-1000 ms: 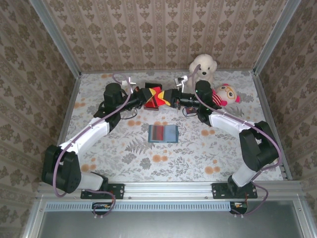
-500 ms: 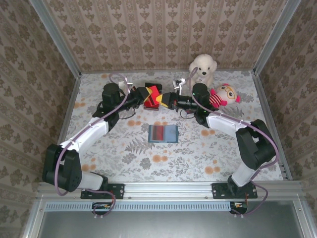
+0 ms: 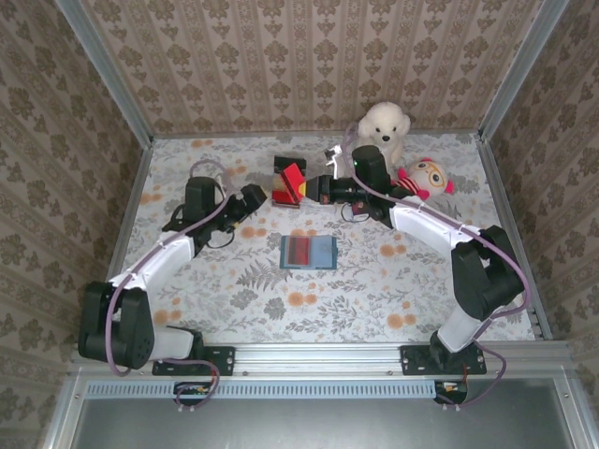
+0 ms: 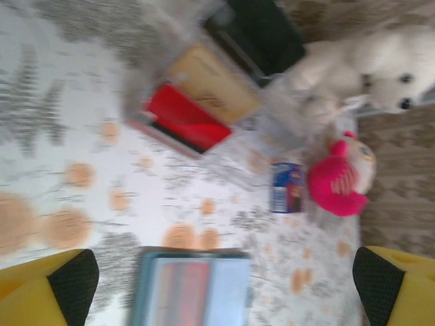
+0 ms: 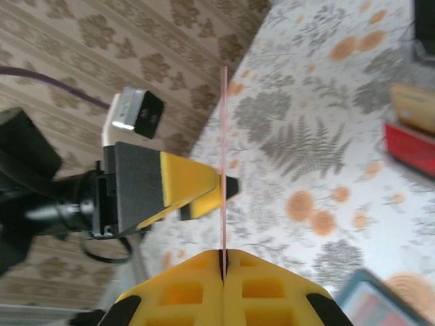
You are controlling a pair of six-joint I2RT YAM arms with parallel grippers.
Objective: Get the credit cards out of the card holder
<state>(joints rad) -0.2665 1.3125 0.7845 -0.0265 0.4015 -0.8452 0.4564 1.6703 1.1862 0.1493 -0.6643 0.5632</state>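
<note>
Right fingers (image 5: 223, 268) are closed flat on a thin card (image 5: 223, 156), which is seen edge-on in the right wrist view and held over the far middle of the desk (image 3: 393, 290). Left fingers (image 3: 251, 198) are spread wide with nothing gripped, their pads (image 4: 71, 280) parted to the lower corners of the left wrist view. Card holder (image 3: 309, 253) is laid flat at desk centre with a red card (image 3: 299, 251) showing in it and open desk all round. Plush bear (image 3: 384, 122) and doll (image 3: 426, 178) are set by the far right edge.
</note>
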